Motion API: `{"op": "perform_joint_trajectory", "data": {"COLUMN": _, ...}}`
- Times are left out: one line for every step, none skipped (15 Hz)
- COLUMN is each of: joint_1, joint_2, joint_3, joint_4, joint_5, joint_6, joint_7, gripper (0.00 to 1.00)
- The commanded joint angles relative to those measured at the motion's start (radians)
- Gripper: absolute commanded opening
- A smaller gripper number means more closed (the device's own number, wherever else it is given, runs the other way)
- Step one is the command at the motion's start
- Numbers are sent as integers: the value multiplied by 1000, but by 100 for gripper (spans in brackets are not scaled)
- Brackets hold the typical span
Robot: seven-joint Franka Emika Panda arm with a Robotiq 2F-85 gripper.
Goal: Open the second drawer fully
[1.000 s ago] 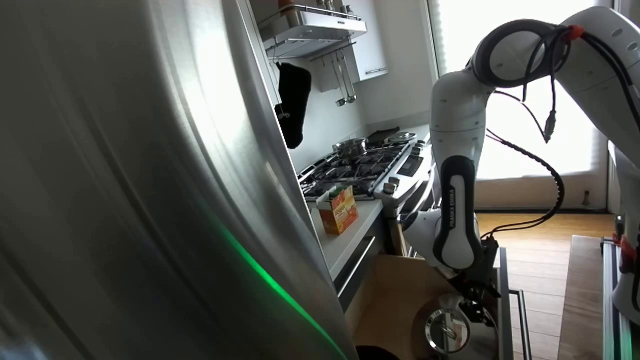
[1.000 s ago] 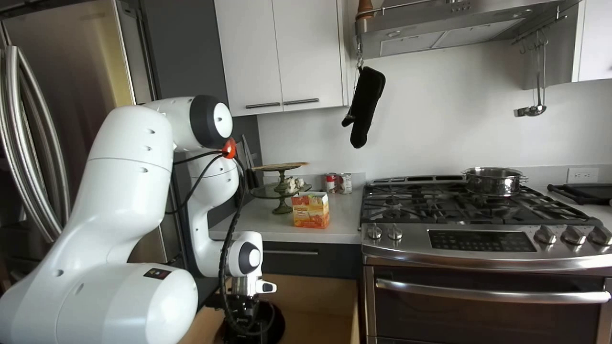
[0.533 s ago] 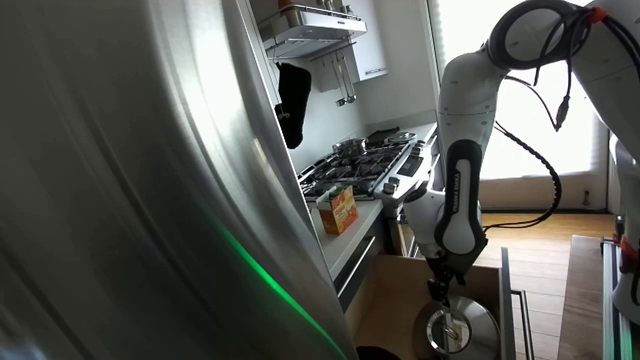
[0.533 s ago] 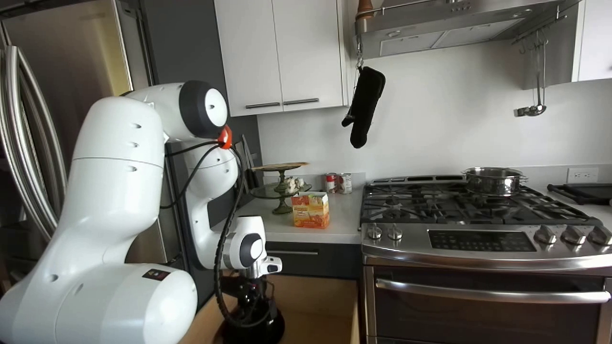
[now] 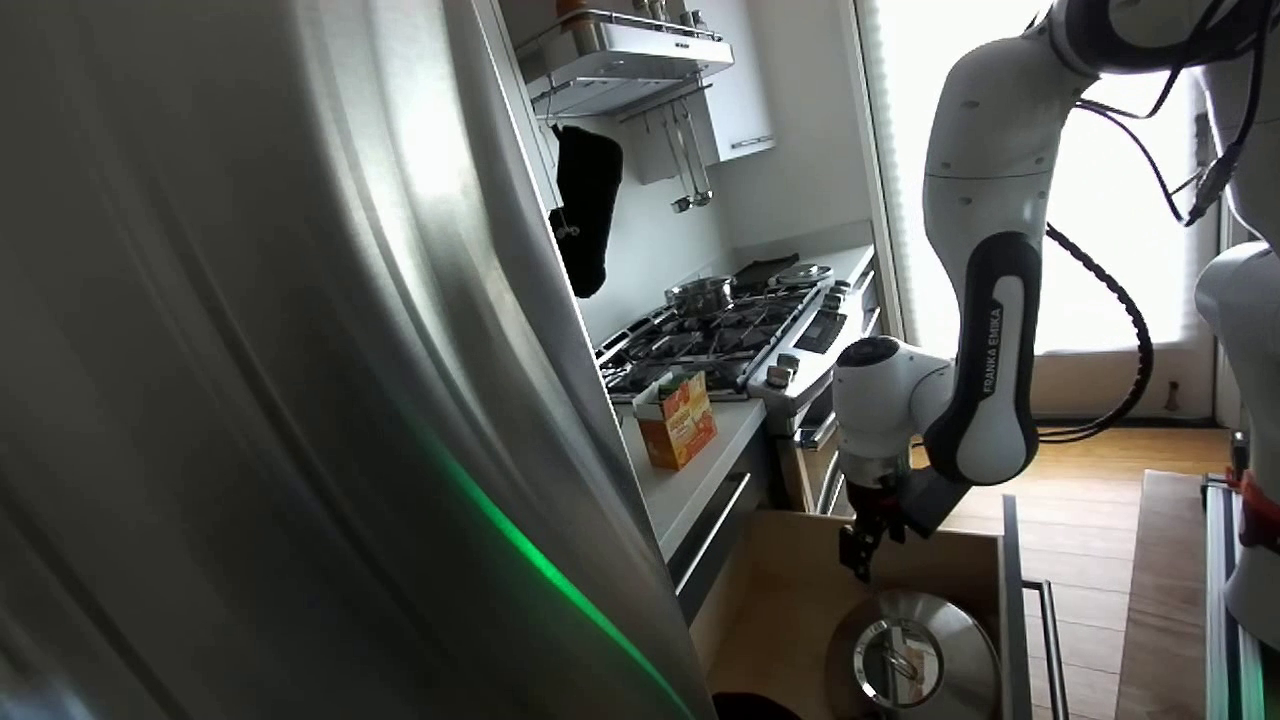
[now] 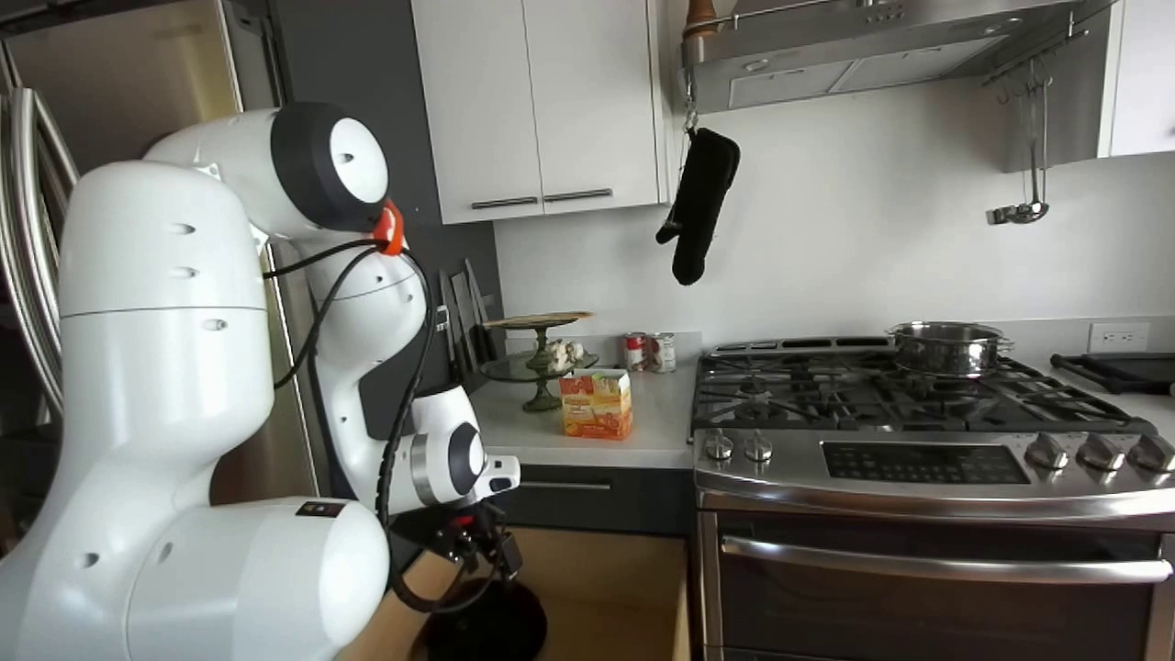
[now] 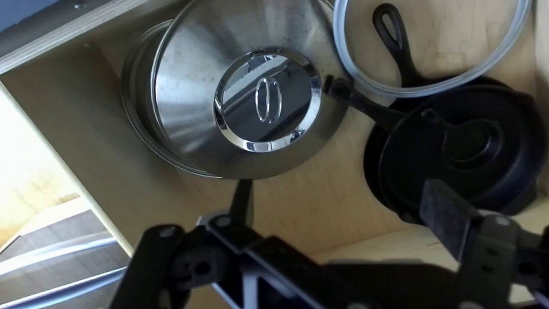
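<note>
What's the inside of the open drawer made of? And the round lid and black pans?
The inside of the drawer looks like smooth, pale wood, with faint grain. The lid seems brushed metal, maybe stainless steel: it's silvery with shiny streaks, though its mirror-like center could be glass. The black pans look like dull metal, perhaps cast iron, with thick handles that seem joined seamlessly.

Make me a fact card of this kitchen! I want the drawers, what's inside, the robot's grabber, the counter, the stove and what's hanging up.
Drawer: wide open; can't tell if it slides further
Drawer above: shut
Inside: shiny lid, black pans, pale ring
Gripper: open, over the drawer, holding nothing
Counter: orange box, two cans, green stand
Stove: steel pot
Hanging: black mitt
</note>
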Motion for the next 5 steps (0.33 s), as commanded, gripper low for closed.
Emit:
{"op": "perform_joint_trajectory", "data": {"joint_1": 16, "joint_2": -14, "joint_3": -14, "joint_4": -7, "joint_5": -11, "joint_6": 0, "joint_7": 13, "gripper": 100}}
{"op": "perform_joint_trajectory", "data": {"joint_1": 23, "joint_2": -23, "joint_3": -22, "joint_4": -13, "joint_5": -15, "joint_6": 0, "joint_7": 15, "gripper": 100}}
{"op": "perform_joint_trajectory", "data": {"joint_1": 26, "joint_2": -28, "joint_3": -25, "joint_4": -16, "joint_5": -16, "joint_6": 0, "joint_7": 15, "gripper": 100}}
{"op": "perform_joint_trajectory", "data": {"joint_1": 27, "joint_2": -28, "joint_3": -26, "joint_4": -16, "joint_5": -16, "joint_6": 0, "joint_7": 15, "gripper": 100}}
{"op": "perform_joint_trajectory", "data": {"joint_1": 27, "joint_2": -28, "joint_3": -27, "joint_4": -16, "joint_5": -16, "joint_6": 0, "joint_7": 15, "gripper": 100}}
